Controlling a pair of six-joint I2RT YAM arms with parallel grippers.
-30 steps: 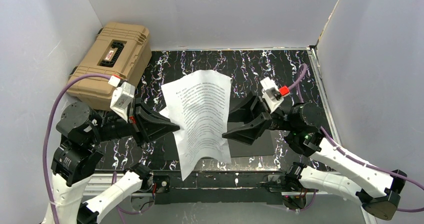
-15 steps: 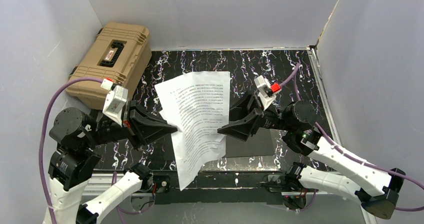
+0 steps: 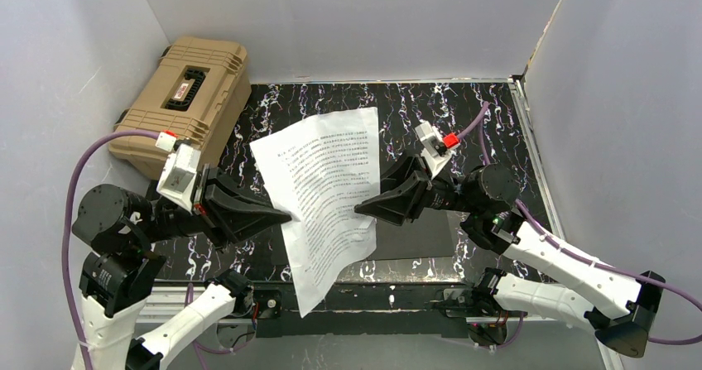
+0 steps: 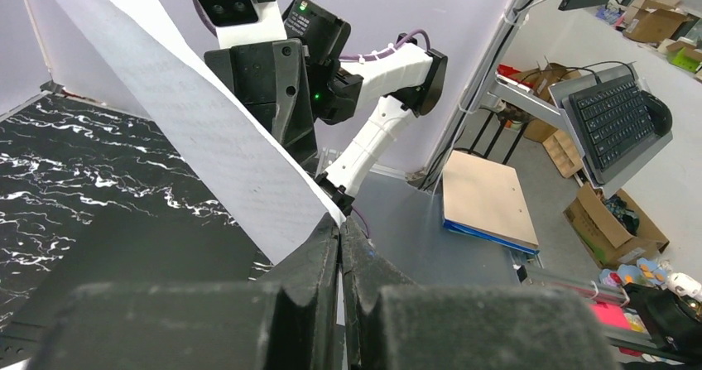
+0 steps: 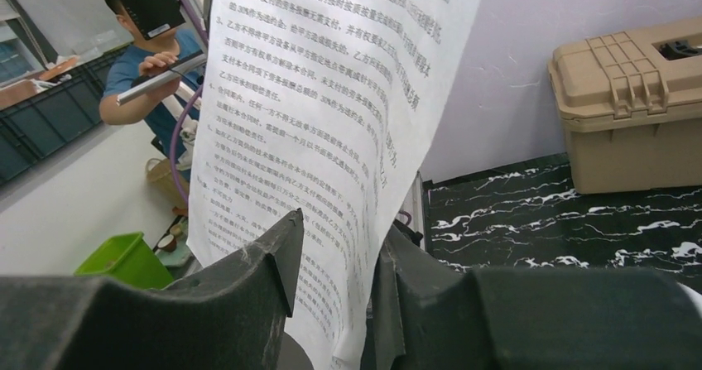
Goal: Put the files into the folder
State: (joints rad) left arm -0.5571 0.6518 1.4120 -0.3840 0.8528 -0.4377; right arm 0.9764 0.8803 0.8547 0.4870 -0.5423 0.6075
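The files (image 3: pixel 323 180) are white printed sheets held up in the air over the middle of the table, tilted, with the lower corner drooping past the near edge. My left gripper (image 3: pixel 290 215) is shut on their left edge; the left wrist view shows the paper (image 4: pixel 207 138) pinched at the fingertips (image 4: pixel 339 225). My right gripper (image 3: pixel 362 209) is at the right edge. In the right wrist view the sheet (image 5: pixel 331 97) hangs between its jaws (image 5: pixel 341 229), which stand apart around it. The folder (image 3: pixel 414 237) lies flat below, black face up.
A tan ribbed hard case (image 3: pixel 186 101) stands at the back left against the wall, also in the right wrist view (image 5: pixel 629 105). Grey walls close the marbled black table (image 3: pixel 463 113) on three sides. Both arms' purple cables loop beside their bases.
The left arm barely moved, holding the sheets nearly in place. The right gripper stayed at the paper's right edge and its jaws narrowed around it.
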